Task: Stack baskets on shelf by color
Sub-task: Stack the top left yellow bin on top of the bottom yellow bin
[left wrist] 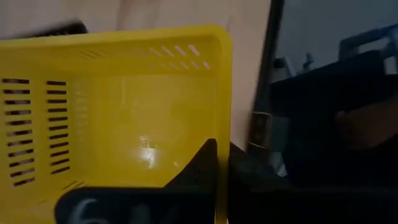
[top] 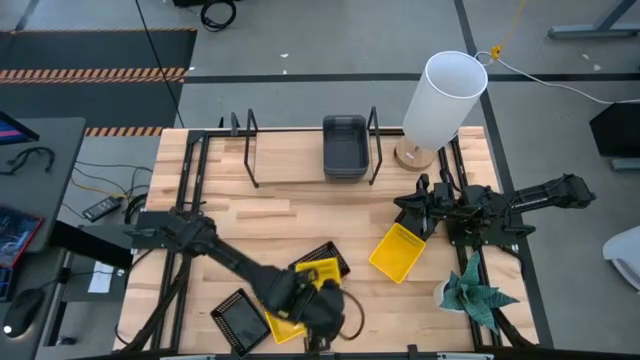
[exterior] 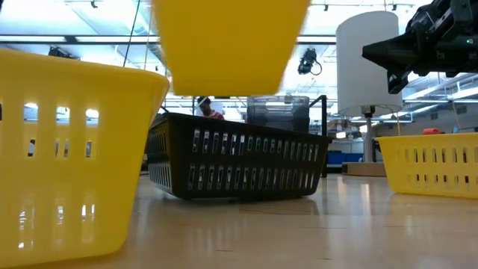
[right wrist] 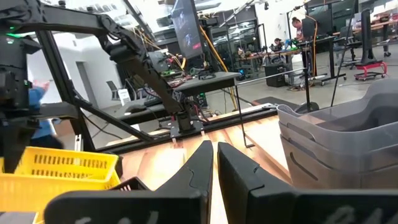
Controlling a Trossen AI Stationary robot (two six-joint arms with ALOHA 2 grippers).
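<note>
Baskets first: a black mesh basket (top: 241,321) is sitting at seven o'clock on the table. The left gripper (top: 312,300) is grasping a yellow basket (left wrist: 118,106) by its rim at six o'clock, over another yellow basket (top: 285,328). A second black basket (top: 330,256) is lying beside them. Stacked grey baskets (top: 344,146) are resting on the shelf (top: 290,165) at twelve. Another yellow basket (top: 398,251) is lying at four, empty, near the right gripper (top: 412,212), whose jaws are clenched. No readable writing is showing.

The left end effector (top: 318,300) hides most of a yellow basket (top: 285,327) beneath it.
</note>
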